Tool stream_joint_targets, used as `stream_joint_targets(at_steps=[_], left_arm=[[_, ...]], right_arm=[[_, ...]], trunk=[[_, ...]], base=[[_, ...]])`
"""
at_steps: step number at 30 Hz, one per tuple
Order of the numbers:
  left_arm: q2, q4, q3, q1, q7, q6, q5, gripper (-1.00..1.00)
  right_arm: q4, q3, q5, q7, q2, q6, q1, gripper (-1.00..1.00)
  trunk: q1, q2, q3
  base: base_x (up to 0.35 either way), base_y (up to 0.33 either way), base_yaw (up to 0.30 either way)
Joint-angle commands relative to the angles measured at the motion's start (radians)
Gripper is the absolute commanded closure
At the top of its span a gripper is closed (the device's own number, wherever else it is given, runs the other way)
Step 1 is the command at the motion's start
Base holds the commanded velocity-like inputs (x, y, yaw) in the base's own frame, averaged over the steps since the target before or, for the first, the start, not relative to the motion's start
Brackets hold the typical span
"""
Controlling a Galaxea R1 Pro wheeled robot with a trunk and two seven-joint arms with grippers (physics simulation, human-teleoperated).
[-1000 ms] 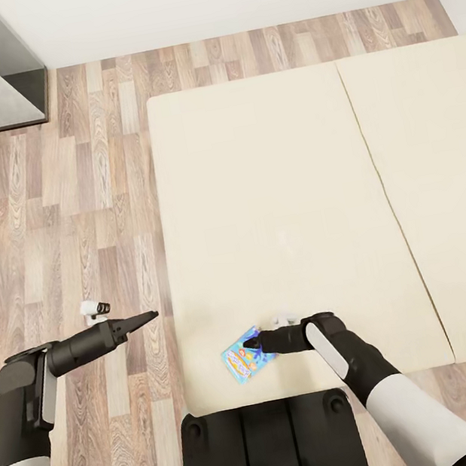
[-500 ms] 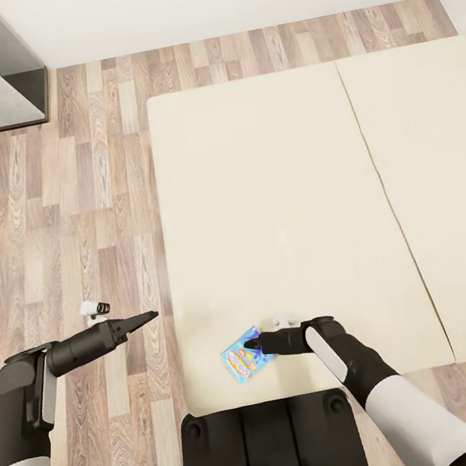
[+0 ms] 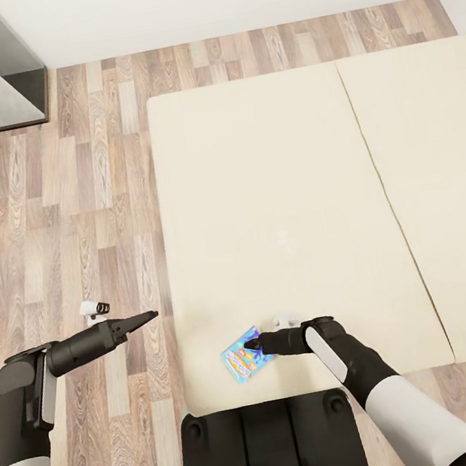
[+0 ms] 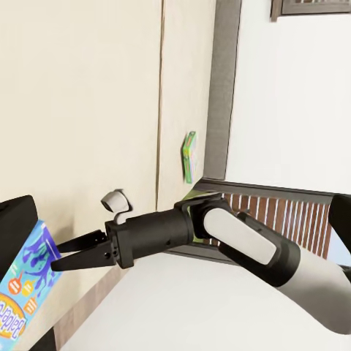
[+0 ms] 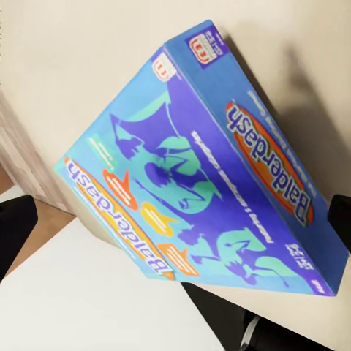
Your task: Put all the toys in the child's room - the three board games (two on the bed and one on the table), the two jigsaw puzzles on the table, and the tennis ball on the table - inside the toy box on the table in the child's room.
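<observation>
Right gripper has crept slightly left over the last second, jaws parted at the blue board game on the bed's near-left corner; no grasp yet. Left gripper idles over the floor, state unclear. Green game lies at the bed's far right edge. Path is open.

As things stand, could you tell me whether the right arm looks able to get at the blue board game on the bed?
Probably yes. The right gripper is at the blue board game, which lies flat near the bed's front edge, its jaws open. Nothing lies between them, and the left gripper is off over the floor.
</observation>
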Motion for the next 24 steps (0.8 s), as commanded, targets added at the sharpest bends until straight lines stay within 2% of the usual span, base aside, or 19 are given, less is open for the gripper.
stream_joint_targets(at_steps=[1,9,17,24], left_arm=[[0.0,0.0,0.0,0.0,-0.004,0.011,-0.001,-1.0],[0.0,0.0,0.0,0.0,-0.004,0.011,-0.001,-1.0],[0.0,0.0,0.0,0.0,-0.004,0.011,-0.001,-1.0],[0.0,0.0,-0.001,0.0,-0.004,0.011,-0.001,-1.0]], right_arm=[[-0.001,0.0,0.003,0.003,0.001,0.004,0.0,-1.0],[-0.001,0.001,0.003,0.003,0.002,0.002,0.0,-1.0],[-0.001,0.04,0.002,0.002,0.002,-0.013,0.0,-1.0],[-0.001,0.046,0.001,0.001,0.002,-0.016,0.0,-1.0]], trunk=[[0.001,-0.002,-0.001],[0.001,-0.002,-0.001],[0.001,-0.002,-0.001],[0.001,-0.002,-0.001]], base=[[0.0,0.0,0.0],[0.0,0.0,0.0],[0.0,0.0,0.0],[0.0,0.0,0.0]])
